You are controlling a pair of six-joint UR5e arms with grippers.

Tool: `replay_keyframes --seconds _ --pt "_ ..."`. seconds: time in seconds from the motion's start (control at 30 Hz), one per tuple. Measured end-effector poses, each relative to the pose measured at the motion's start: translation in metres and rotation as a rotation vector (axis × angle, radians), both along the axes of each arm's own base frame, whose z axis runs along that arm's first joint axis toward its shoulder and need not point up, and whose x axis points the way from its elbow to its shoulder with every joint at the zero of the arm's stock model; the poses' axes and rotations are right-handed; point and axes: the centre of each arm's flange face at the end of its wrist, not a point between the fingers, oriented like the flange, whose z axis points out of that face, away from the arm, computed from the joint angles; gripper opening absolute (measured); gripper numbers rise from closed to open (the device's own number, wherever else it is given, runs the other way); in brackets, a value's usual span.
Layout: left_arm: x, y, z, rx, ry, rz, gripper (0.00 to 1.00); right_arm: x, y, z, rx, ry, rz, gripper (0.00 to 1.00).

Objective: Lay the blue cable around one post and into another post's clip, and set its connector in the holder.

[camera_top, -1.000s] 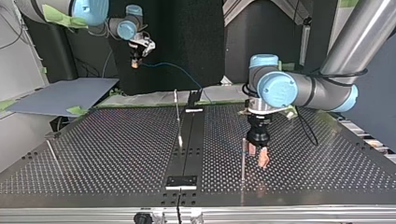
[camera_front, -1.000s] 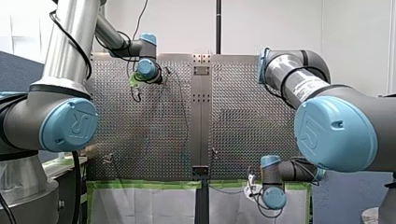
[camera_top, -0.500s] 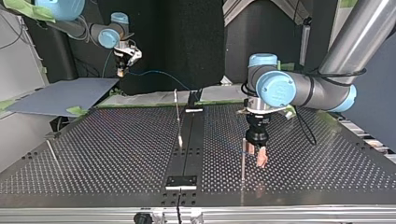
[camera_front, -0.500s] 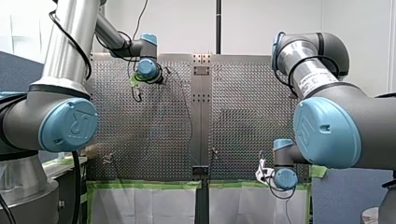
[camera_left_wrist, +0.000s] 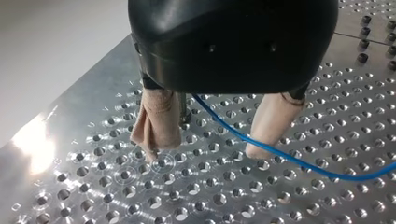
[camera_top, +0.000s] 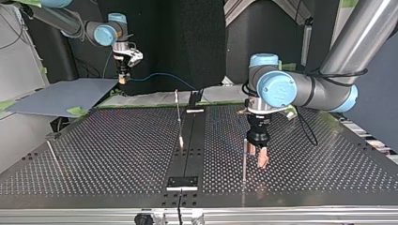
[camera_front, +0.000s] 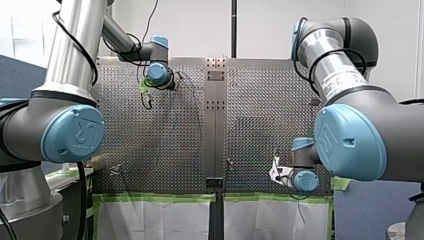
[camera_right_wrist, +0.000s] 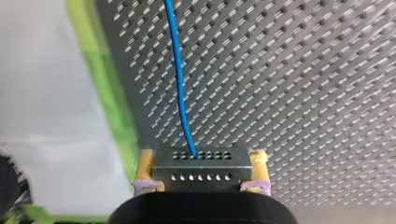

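Blue cable (camera_top: 159,75) rundown, going left to right across the top view. Far left, our right gripper (camera_top: 123,77) hangs in the air by the table's far edge, near the corner of a grey board (camera_top: 61,96). In the right wrist view its yellow-padded fingers (camera_right_wrist: 145,164) are clamped on the metal connector (camera_right_wrist: 200,164), one on each short end. The cable comes out of the connector's upper row of holes and runs away over the perforated table (camera_top: 117,154).

Back in the top view, the cable arcs from that gripper toward the middle and comes in over the table's far edge near the black centre strip (camera_top: 190,140). A thin rod (camera_top: 179,115) stands just left of that strip. Right of the strip, our left gripper (camera_top: 259,157) points down with its tips close to the table, just beside a thin upright post (camera_top: 244,159).

The left wrist view shows its beige-padded fingers (camera_left_wrist: 156,121) spread apart and gripping nothing. The cable runs between them, starting close by the post and passing the other finger's tip. We can't tell if it touches.
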Motion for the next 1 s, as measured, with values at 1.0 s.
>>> replay_keyframes --seconds 1.0 --pt "-0.005 -0.003 -0.003 -0.181 0.048 -0.023 1.00 0.018 -0.032 0.134 -0.274 -0.069 0.093 0.00"
